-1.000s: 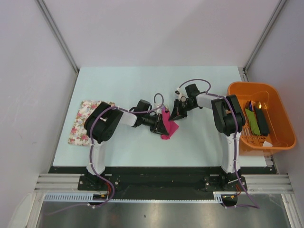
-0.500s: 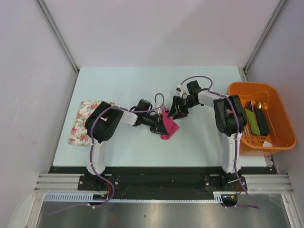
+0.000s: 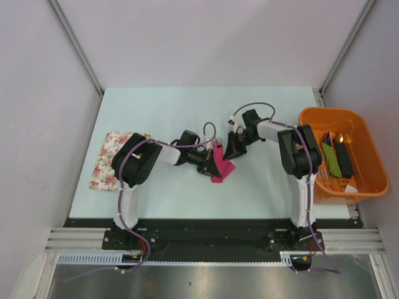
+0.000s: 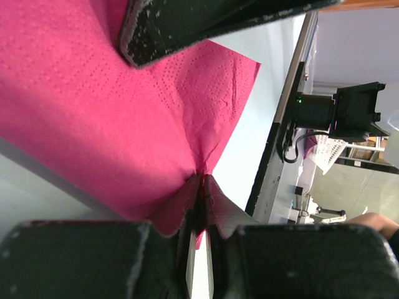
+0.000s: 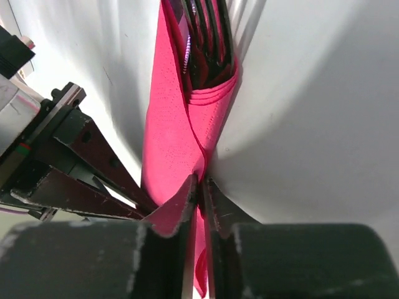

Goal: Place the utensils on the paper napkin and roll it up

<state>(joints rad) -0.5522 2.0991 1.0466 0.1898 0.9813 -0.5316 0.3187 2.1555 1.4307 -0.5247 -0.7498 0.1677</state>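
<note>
On the table (image 3: 162,112), the left pincer (image 4: 201,184) pinched and the shut right pincer (image 5: 201,182) pressed on the paper napkin (image 3: 219,169), folded over the utensils (image 5: 209,37). Rolling seemed under way; next, the fold probably needed turning over.

paper napkin (image 4: 112,118) looking like thin matt magenta paper, dot-embossed and creasing at the pinch, left gripper (image 4: 201,187) showing grainy, scuffed matt black plastic, utensils (image 5: 209,34) gleaming glossy, orange tub (image 3: 355,190) shining as smooth plastic, floral mat (image 3: 103,165) appearing as cloth
</note>
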